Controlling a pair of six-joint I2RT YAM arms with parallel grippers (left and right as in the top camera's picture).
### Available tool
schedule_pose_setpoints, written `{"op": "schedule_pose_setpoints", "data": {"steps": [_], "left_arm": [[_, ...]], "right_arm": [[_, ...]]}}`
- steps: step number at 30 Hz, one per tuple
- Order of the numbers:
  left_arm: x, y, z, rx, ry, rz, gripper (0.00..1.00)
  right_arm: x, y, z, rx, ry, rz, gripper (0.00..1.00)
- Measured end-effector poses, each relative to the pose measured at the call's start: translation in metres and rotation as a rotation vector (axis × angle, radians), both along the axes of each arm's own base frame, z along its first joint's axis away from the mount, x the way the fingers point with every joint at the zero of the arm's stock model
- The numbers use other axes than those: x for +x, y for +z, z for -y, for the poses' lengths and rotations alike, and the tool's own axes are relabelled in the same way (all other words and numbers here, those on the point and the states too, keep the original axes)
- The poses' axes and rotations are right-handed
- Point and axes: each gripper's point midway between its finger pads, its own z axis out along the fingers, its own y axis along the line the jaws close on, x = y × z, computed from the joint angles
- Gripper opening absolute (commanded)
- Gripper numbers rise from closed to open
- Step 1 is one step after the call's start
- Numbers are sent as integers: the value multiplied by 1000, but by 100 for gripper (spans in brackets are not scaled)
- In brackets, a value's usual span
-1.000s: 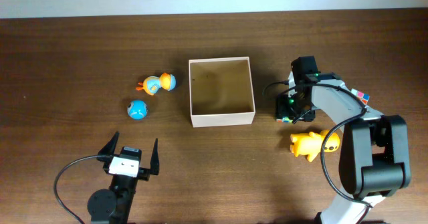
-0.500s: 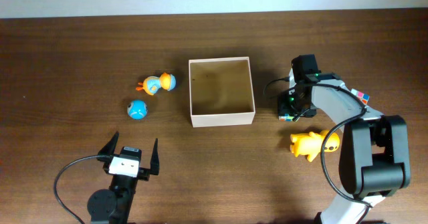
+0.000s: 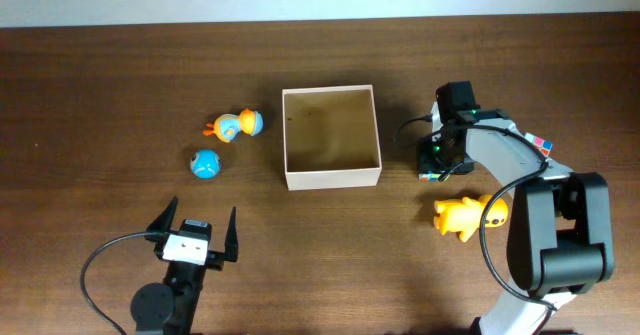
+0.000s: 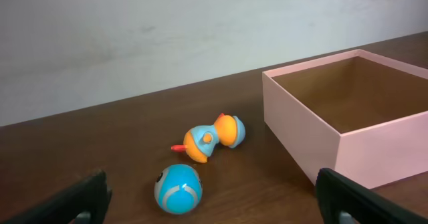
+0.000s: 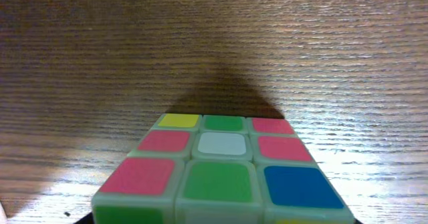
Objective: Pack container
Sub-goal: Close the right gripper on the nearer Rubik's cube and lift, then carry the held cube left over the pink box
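Observation:
The container point(image 3: 331, 180), a square cream-walled box with a brown floor, stands mid-table and looks empty; the left wrist view shows its wall point(image 4: 374, 150) at the right. A colour-tiled puzzle cube point(image 5: 221, 177) fills the bottom of the right wrist view, lying on the table. My right gripper point(image 3: 437, 160) grips that cube point(image 3: 430, 175), just right of the container; its fingers are hidden. My left gripper point(image 3: 200, 215) is open and holds nothing near the front left edge. Between its fingertips point(image 4: 217, 207), farther off, lies a blue ball toy point(image 4: 178, 188).
An orange-and-blue duck toy point(image 3: 235, 125) and the blue ball toy point(image 3: 205, 163) lie left of the container. A yellow animal toy point(image 3: 468, 216) lies in front of the right gripper, beside the right arm's base point(image 3: 555, 245).
The right gripper and the cube in it have shifted very slightly toward the back of the table. The left arm and the other toys have not moved.

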Motion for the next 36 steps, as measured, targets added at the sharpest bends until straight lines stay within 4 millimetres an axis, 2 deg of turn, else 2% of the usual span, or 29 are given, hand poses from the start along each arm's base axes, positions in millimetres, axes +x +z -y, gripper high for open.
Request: {"op": "schedule_pose_setpoints", "data": {"steps": [5,10,13,16,17,20,22,25,31,36], "left_arm": [[0,0,0,0,0,0,99],[0,0,0,0,0,0,99],[0,0,0,0,0,0,99],[0,0,0,0,0,0,99],[0,0,0,0,0,0,99],[0,0,0,0,0,0,99],[0,0,0,0,0,0,99],[0,0,0,0,0,0,99],[0,0,0,0,0,0,99],[0,0,0,0,0,0,99]], "right_arm": [[0,16,1,-8,4,-31,49],[23,63,0,-8,4,6,49],[34,99,-3,1,13,36,49],[45,141,-14,45,60,89,47],[47,149,-17,58,73,102,47],[54,182,-43,153,163,168,48],[57,202,-69,236,247,217,47],[55,221,-111,344,365,268,48],[43,238,-193,437,543,343,47],[39,236,-241,388,570,392,47]]}}
